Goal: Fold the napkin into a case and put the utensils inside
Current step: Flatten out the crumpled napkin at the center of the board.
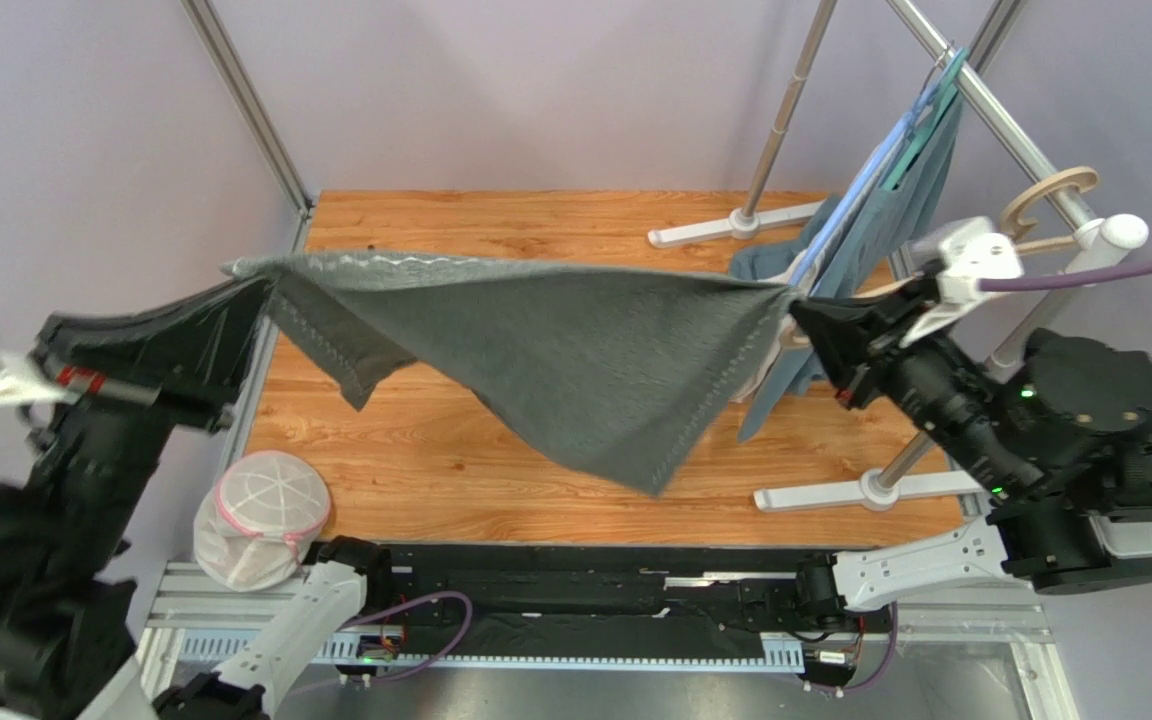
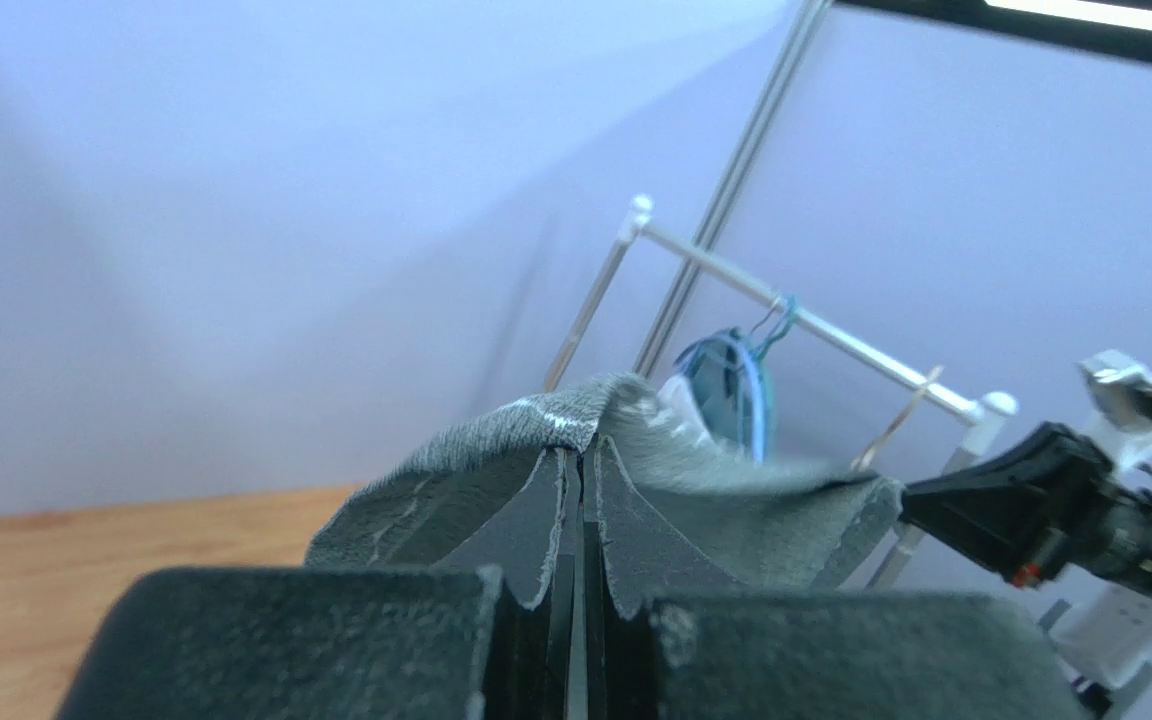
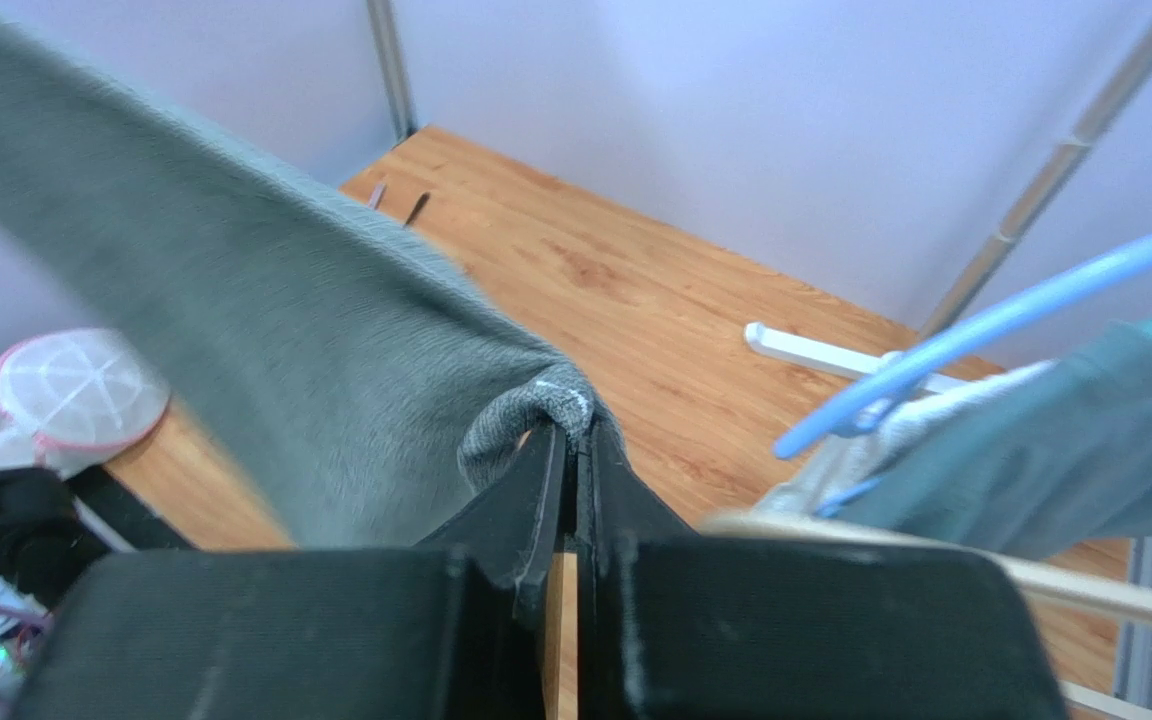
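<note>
The napkin (image 1: 537, 353) hangs stretched above the table (image 1: 432, 450). The left gripper (image 1: 241, 288) clamps one corner and the right gripper (image 1: 799, 311) clamps another. Both holds are shallow corner pinches, so added tension may pull the cloth free. The right gripper works just beside the hanging garment (image 1: 905, 188) and may snag it.

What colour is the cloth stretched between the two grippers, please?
Dark grey napkin, clearest in the top view.

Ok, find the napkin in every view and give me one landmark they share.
Top external: napkin stretched in the air mid-picture, between left tool and right tool.
Left wrist: pinched at bottom centre, running right.
Right wrist: sweeping from upper left to centre.
Landmark: white clothes rack.
</note>
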Motion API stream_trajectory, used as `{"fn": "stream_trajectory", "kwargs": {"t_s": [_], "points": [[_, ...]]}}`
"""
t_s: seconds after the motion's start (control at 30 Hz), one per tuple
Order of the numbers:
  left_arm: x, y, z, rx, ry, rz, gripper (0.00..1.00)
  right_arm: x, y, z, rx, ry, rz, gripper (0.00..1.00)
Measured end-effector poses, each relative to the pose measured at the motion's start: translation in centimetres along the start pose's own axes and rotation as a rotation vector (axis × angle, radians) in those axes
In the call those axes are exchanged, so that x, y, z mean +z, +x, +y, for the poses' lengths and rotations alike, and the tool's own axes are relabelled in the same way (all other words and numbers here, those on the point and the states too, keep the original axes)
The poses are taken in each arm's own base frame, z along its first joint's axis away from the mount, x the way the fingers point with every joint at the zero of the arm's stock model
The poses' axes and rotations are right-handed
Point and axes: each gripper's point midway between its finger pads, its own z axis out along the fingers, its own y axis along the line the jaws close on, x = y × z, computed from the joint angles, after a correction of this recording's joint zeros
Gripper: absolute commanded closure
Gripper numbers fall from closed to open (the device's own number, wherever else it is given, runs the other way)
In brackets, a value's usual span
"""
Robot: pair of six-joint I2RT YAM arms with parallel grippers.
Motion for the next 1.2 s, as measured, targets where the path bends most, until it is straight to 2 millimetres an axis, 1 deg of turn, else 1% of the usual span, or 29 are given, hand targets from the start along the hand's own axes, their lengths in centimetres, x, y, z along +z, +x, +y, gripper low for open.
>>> {"fn": "stream_trajectory", "kwargs": {"t_s": [0.07,0.13,0.2,0.27,0.3,0.33,0.37,0.4,0.47,0.5,0.6,0.63,0.7,0.73,0.77,0.8,0.83,0.87,0.9,0.93,0.97,1.0,1.03,1.07,1.1,1.13,1.17,1.2], "points": [[-1.9,-1.4,-1.0,0.003,0.020,-0.063,1.00,-0.9,-0.6,-1.9,0.025,0.023,-0.045,1.00],[-2.4,-1.5,-0.8,-0.003,0.010,-0.082,1.00,-0.6,-0.5,-2.0,0.009,0.043,-0.071,1.00],[-1.6,-0.7,0.5,-0.016,-0.039,-0.070,1.00,0.5,0.3,-1.7,-0.050,0.092,-0.066,1.00],[0.5,1.2,2.8,-0.036,-0.115,-0.016,1.00,2.4,1.3,-2.8,-0.090,0.203,-0.038,1.00],[2.0,2.4,4.1,-0.045,-0.151,0.017,1.00,3.9,2.0,-3.5,-0.107,0.249,-0.015,1.00],[4.0,4.3,6.0,-0.054,-0.196,0.064,1.00,5.4,2.8,-4.8,-0.119,0.315,0.015,1.00],[5.2,5.8,7.3,-0.061,-0.228,0.102,1.00,5.9,3.2,-5.4,-0.124,0.338,0.029,1.00],[6.8,8.1,9.1,-0.068,-0.271,0.152,1.00,7.6,4.3,-6.1,-0.138,0.374,0.070,1.00],[9.7,13.6,13.7,-0.078,-0.383,0.275,1.00,10.4,6.3,-7.7,-0.147,0.425,0.131,1.00],[10.6,16.2,15.8,-0.079,-0.436,0.329,1.00,12.1,7.6,-8.4,-0.150,0.441,0.165,1.00],[12.6,23.7,21.7,-0.073,-0.583,0.481,1.00,17.3,12.2,-10.3,-0.161,0.463,0.288,1.00],[13.0,26.3,23.8,-0.066,-0.639,0.529,1.00,19.0,13.8,-11.1,-0.160,0.471,0.325,1.00],[13.4,30.8,27.5,-0.050,-0.726,0.600,1.00,22.3,17.6,-12.7,-0.160,0.483,0.405,1.00],[13.4,32.6,28.9,-0.045,-0.758,0.629,1.00,23.6,19.5,-13.5,-0.163,0.490,0.448,0.91],[13.7,34.4,30.3,-0.039,-0.785,0.656,0.98,25.1,21.7,-14.3,-0.169,0.501,0.492,0.82],[14.1,36.1,31.9,-0.030,-0.810,0.679,0.89,26.4,23.6,-15.3,-0.181,0.521,0.538,0.69],[14.6,37.7,33.4,-0.024,-0.829,0.706,0.79,27.7,25.3,-16.5,-0.193,0.548,0.585,0.45],[15.5,39.1,34.8,-0.019,-0.846,0.733,0.54,29.4,27.2,-17.7,-0.212,0.578,0.640,0.29],[16.5,40.0,36.0,-0.005,-0.854,0.749,0.45,31.0,28.2,-18.7,-0.213,0.604,0.665,0.15],[17.7,40.7,37.4,0.012,-0.867,0.761,0.41,32.8,29.1,-19.7,-0.219,0.627,0.701,0.12],[19.1,41.0,38.8,0.022,-0.885,0.758,0.41,34.6,30.1,-20.8,-0.233,0.660,0.735,0.11],[19.9,41.1,39.6,0.034,-0.896,0.760,0.41,35.3,30.8,-21.2,-0.224,0.676,0.743,0.11],[20.3,40.9,40.1,0.043,-0.908,0.764,0.40,35.1,32.0,-21.3,-0.227,0.682,0.784,0.10],[20.2,40.6,40.1,0.047,-0.919,0.769,0.37,34.3,32.7,-21.4,-0.233,0.683,0.829,0.10],[19.9,40.0,39.9,0.052,-0.927,0.775,0.37,33.2,33.3,-21.3,-0.233,0.692,0.868,0.10],[19.5,39.3,39.4,0.056,-0.933,0.779,0.37,32.1,33.7,-21.1,-0.227,0.693,0.893,0.10],[19.1,38.5,38.8,0.054,-0.931,0.775,0.40,31.0,33.9,-20.7,-0.216,0.692,0.912,0.10],[17.6,37.3,37.2,0.040,-0.920,0.781,0.41,29.7,34.0,-20.1,-0.207,0.684,0.939,0.10]]}}
